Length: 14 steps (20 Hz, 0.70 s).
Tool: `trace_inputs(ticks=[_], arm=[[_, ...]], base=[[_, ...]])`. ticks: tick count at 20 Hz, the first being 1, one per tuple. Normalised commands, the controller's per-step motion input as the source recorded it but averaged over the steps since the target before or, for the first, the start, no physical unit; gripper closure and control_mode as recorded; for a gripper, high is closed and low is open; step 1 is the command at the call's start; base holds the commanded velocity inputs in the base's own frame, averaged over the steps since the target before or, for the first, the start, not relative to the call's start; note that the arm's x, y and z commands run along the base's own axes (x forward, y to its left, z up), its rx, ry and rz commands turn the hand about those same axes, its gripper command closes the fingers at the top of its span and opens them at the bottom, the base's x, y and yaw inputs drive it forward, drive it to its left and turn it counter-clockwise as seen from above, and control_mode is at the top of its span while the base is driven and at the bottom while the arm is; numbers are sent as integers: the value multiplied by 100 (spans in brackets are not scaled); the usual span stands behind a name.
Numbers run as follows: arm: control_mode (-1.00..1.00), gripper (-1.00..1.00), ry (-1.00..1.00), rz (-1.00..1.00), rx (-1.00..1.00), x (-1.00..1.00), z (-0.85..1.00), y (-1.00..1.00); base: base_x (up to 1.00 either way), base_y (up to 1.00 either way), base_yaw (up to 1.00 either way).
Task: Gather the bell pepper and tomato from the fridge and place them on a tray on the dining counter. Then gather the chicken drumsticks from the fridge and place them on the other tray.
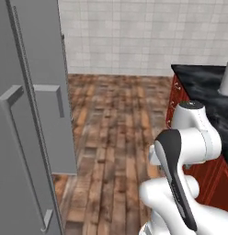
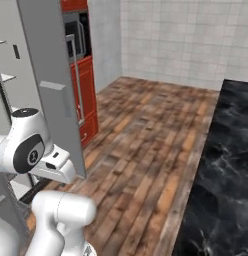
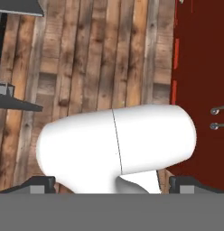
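We are standing beside the open fridge [image 1: 24, 119]
Its grey door is swinging out at our left over the wooden floor [image 1: 111, 137]; the black worktop [image 2: 226, 165] is lying right; gripper [image 3: 112, 182] is open and empty

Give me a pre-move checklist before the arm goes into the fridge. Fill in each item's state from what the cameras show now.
1. Fridge door open: ok. In the right base view the door stands swung out and pale inner shelves show behind it.
2. Gripper empty: ok. Nothing sits between the two fingers, which stand wide apart at the bottom of the hand view.
3. Gripper aimed at the shelves: not ok. The hand view looks down at the wooden floor and a red cabinet.
4. Bell pepper and tomato located: cannot tell; no produce is visible on the shelves.
5. Tray ready on the dining counter: cannot tell; the visible black marble stretch bears no tray.
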Motion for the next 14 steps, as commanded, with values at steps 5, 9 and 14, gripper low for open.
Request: trace_inputs(ticks=[5,9,14], arm=[[100,-100,0,0,0,0,0,0],[100,-100,0,0,0,0,0,0],[100,-100,0,0,0,0,0,0]], base=[[82,9,32],[81,20,36],[69,23,39]])
